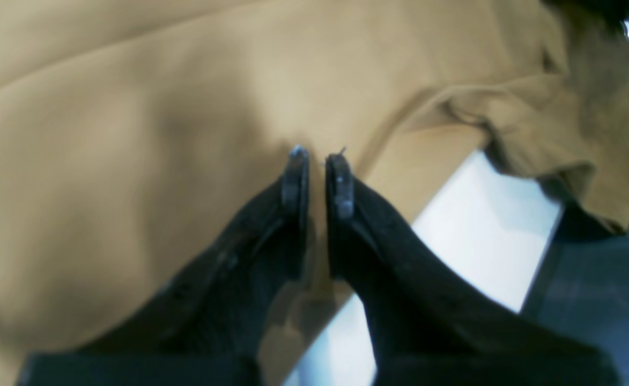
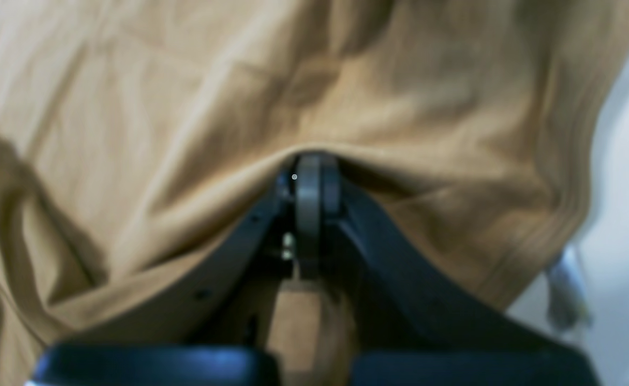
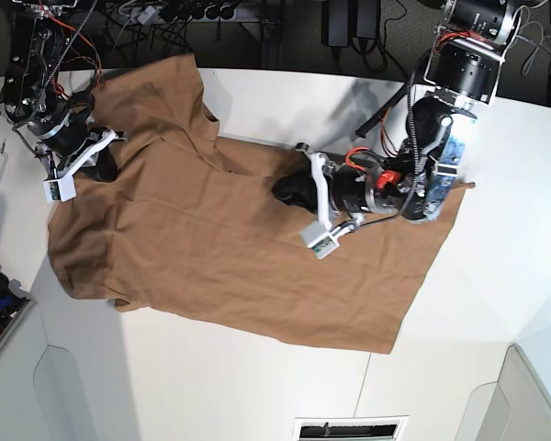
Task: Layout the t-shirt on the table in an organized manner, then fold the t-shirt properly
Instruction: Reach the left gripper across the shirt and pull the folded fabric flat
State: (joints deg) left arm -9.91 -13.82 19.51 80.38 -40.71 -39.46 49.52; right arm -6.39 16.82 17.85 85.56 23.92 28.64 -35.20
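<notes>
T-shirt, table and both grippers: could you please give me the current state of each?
t-shirt: spread on the table, wrinkled, unfolded, pinched by the right gripper.
table: partly covered by the shirt.
left gripper: shut on nothing, above the shirt.
right gripper: shut on the shirt's edge.

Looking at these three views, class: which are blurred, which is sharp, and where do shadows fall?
Right wrist view: soft blur throughout, over the tan-brown fabric t-shirt and the right tool. Left wrist view: blurred too, with shadow darkening the cloth near the left tool. Base view: sharp, with an arm's shadow across the matte white table.
</notes>
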